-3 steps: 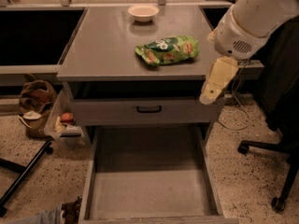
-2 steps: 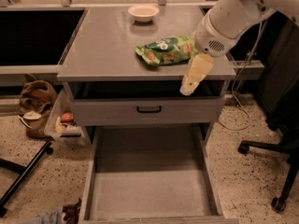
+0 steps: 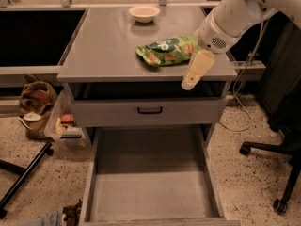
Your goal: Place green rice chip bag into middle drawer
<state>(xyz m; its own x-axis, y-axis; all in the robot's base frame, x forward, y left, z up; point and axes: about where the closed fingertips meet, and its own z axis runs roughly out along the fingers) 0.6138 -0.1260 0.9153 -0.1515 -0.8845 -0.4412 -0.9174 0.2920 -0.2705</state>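
The green rice chip bag (image 3: 167,51), crinkly bright green with a white round logo and orange-tan chip pictures, is lying flat on the bench (image 3: 103,46), towards the bench's front right. The end effector (image 3: 189,83) is hanging over the bench's front right edge, just beside the bag; it is open. The middle drawer (image 3: 150,194) is standing pulled out below the bench.
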